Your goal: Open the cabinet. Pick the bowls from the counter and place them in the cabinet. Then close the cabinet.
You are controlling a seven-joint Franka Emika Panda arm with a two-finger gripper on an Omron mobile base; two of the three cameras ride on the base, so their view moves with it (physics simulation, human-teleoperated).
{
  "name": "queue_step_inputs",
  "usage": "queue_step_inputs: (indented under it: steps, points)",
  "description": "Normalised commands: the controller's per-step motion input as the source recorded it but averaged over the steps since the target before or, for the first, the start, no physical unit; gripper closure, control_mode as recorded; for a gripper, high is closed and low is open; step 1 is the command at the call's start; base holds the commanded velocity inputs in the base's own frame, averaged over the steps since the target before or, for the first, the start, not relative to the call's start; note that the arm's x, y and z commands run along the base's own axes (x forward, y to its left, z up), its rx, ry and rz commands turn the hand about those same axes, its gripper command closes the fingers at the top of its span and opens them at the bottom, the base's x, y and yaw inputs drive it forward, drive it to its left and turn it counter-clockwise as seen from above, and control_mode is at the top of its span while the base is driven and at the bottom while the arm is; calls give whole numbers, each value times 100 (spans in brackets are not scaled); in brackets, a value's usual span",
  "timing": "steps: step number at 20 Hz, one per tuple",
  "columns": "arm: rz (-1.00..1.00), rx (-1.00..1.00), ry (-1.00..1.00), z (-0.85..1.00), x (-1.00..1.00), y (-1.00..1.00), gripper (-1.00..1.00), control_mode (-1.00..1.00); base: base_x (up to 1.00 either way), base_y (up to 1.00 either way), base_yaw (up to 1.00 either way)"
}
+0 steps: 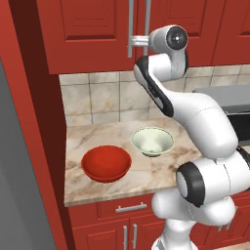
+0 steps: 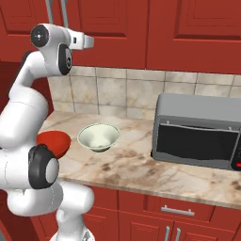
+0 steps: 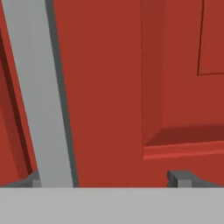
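The cabinet [image 1: 93, 29] hangs over the counter [image 1: 93, 136] with both red doors closed. My gripper [image 1: 137, 41] is raised to the lower end of its silver bar handles [image 1: 130, 27]. In the hand view the gripper [image 3: 107, 179] is open and faces the door [image 3: 109, 87], with one handle [image 3: 41, 96] just inside the left fingertip [image 3: 34, 180]. Nothing is held. The red bowl [image 1: 106, 163] and the pale green bowl [image 1: 152, 141] sit upright on the counter. The right base view shows the pale bowl [image 2: 98, 137], with the red bowl [image 2: 55, 141] partly behind my arm.
A grey microwave [image 2: 200, 132] stands on the counter to the right of the bowls. A tiled backsplash [image 2: 127, 94] runs behind them. Red base cabinets with a drawer [image 1: 129, 207] sit below. A tall red panel [image 1: 29, 122] closes off the counter's left end.
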Motion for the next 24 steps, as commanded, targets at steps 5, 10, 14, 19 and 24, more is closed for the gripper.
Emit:
queue_step_inputs:
  steps: [5, 10, 14, 19, 24]
  points:
    - [0, 0, -1, -19, 42, 3, -100, -100, 0, 0, 0]
    - [0, 0, -5, -28, 43, 4, -100, -100, 0, 0, 0]
    - [0, 0, -9, -41, 37, 0, 100, -100, 0, 0, 0]
    - [-4, 12, -7, -11, 2, -61, 100, -100, 0, 0, 0]
    - [-16, 39, 0, 18, -57, -100, 100, -100, 0, 0, 0]
